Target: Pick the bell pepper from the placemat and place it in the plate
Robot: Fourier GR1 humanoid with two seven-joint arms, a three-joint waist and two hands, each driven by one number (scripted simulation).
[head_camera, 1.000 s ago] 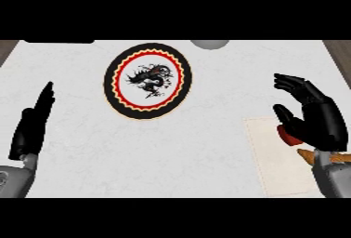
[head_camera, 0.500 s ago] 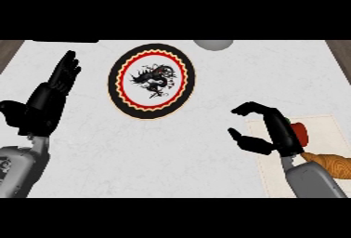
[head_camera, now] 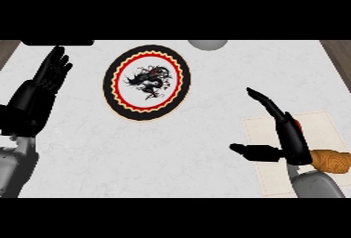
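Lower right of the frame, the right hand [head_camera: 291, 139] hangs over the placemat [head_camera: 322, 122], fingers straight, thumb splayed left, holding nothing. Where's the pepper? Only a sliver of red [head_camera: 297, 126] peeks from behind the palm. At upper centre lies the plate [head_camera: 112, 88]; at left the left hand [head_camera: 37, 97] rests with fingers relaxed.

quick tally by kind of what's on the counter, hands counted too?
Plates: 1, the plate with a dragon design
Placemats: 1, the cream placemat
Grey round objects at the far edge: 1, grey object
Red item behind the right hand: 1, red item, mostly hidden
Hands: 2, left hand, right hand
Bread: 1, golden loaf by the right wrist
Total: 7
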